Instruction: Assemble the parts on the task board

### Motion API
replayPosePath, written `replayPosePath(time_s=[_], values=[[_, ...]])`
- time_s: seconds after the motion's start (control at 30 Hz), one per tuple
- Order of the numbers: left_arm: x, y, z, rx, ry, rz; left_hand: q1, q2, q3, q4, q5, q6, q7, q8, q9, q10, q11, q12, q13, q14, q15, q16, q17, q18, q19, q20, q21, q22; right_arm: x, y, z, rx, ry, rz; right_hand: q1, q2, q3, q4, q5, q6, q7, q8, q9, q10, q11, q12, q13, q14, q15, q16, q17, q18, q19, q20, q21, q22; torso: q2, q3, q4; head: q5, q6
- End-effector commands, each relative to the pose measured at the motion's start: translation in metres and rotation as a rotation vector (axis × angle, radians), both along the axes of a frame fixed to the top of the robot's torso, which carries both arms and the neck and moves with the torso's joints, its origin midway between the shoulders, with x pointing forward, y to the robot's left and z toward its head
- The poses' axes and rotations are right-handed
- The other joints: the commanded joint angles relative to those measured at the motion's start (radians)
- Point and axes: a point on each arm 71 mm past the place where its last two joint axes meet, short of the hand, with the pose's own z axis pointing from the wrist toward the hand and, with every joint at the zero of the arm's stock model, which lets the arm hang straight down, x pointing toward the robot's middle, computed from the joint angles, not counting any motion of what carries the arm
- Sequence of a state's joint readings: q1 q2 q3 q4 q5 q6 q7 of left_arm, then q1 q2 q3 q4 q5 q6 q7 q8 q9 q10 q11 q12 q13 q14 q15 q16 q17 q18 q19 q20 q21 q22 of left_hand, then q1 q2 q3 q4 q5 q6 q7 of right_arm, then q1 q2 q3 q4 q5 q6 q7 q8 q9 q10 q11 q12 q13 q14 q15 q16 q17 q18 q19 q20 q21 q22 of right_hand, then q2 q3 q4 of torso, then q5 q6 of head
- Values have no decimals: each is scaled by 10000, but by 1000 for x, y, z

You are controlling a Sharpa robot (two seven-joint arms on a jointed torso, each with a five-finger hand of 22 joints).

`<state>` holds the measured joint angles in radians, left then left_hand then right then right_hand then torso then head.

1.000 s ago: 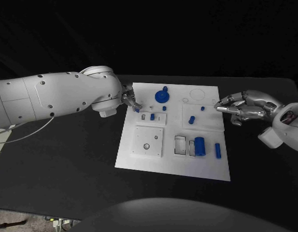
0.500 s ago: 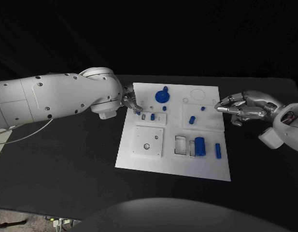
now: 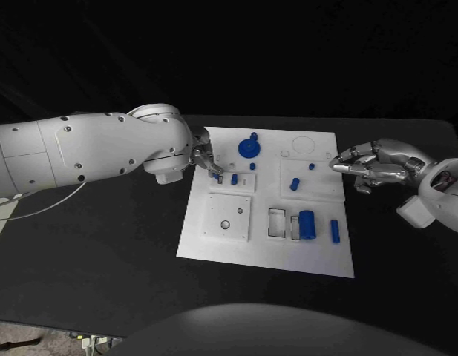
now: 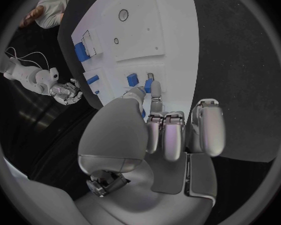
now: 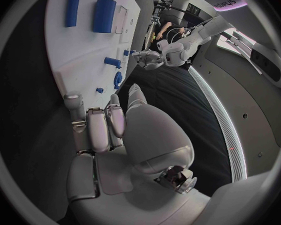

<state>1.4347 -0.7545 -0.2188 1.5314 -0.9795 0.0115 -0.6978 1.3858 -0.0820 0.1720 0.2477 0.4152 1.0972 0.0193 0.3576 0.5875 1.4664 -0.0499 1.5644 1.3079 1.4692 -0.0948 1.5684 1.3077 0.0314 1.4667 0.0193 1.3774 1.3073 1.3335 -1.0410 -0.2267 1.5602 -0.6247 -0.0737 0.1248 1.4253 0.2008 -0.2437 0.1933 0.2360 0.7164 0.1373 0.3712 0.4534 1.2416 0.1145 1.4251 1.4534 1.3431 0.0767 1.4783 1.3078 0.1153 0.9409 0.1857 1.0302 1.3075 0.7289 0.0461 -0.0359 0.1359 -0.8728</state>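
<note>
The white task board lies mid-table. My left hand hovers over its upper left part and pinches a small blue peg between thumb and fingertip, just beside another blue peg standing in a small inset plate. My right hand hangs at the board's right edge, fingers loosely bent, holding nothing. On the board are a round blue knob, a blue peg, a thick blue cylinder and a slim blue bar.
A square white plate with a hole and an oblong recess take up the board's lower half. Black table spreads on all sides of the board. My bulky left arm crosses the table's left side.
My left hand has crept a little right and toward the small inset plate with the peg in its fingertips. The right hand has stayed put.
</note>
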Motion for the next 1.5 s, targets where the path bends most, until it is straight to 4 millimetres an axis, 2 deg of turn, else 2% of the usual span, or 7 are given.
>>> replayPosePath(time_s=[0.03,0.6,1.13,1.5], values=[[-1,0,-2,297,374,194,130,14,223,-153,-12,1,-87,36,10,941,-73,-50,2496,1016,-69,24,2631,107,352,-81,-17,2073,-1,2,-1,30,73,185,79,27,28,-48,61,59,-17,-63,-16,-25,-50,-50,-360,-60,-15,-39,1420,169,-47,-5,-32,837,6,2,-2,7,2],[0,-4,-4,326,433,129,136,13,282,-149,-12,-14,-81,44,23,930,-70,-62,2483,1016,-67,24,2631,111,345,-80,-35,2068,-1,3,-1,39,72,202,79,26,28,-48,62,59,-16,-64,-17,-28,-49,-51,-361,-65,-14,-41,1418,170,-52,-5,-37,836,7,0,22,-9,2],[3,-5,-5,414,381,99,136,10,309,-147,-10,-26,-76,46,29,921,-68,-72,2471,1016,-65,24,2631,114,339,-80,-53,2064,-1,3,-1,52,62,217,80,25,26,-49,62,59,-14,-67,-19,-34,-48,-54,-363,-79,-13,-46,1412,172,-67,-4,-50,832,5,0,3,6,2],[2,-3,-7,531,447,62,139,-7,367,-147,-14,-59,-69,48,43,885,-60,-112,2426,1016,-60,24,2631,122,324,-77,-93,2052,-1,2,-1,59,56,212,80,25,26,-49,62,59,-14,-67,-19,-34,-48,-54,-363,-79,-13,-46,1412,172,-67,-4,-50,832,0,1,13,-11,2]])
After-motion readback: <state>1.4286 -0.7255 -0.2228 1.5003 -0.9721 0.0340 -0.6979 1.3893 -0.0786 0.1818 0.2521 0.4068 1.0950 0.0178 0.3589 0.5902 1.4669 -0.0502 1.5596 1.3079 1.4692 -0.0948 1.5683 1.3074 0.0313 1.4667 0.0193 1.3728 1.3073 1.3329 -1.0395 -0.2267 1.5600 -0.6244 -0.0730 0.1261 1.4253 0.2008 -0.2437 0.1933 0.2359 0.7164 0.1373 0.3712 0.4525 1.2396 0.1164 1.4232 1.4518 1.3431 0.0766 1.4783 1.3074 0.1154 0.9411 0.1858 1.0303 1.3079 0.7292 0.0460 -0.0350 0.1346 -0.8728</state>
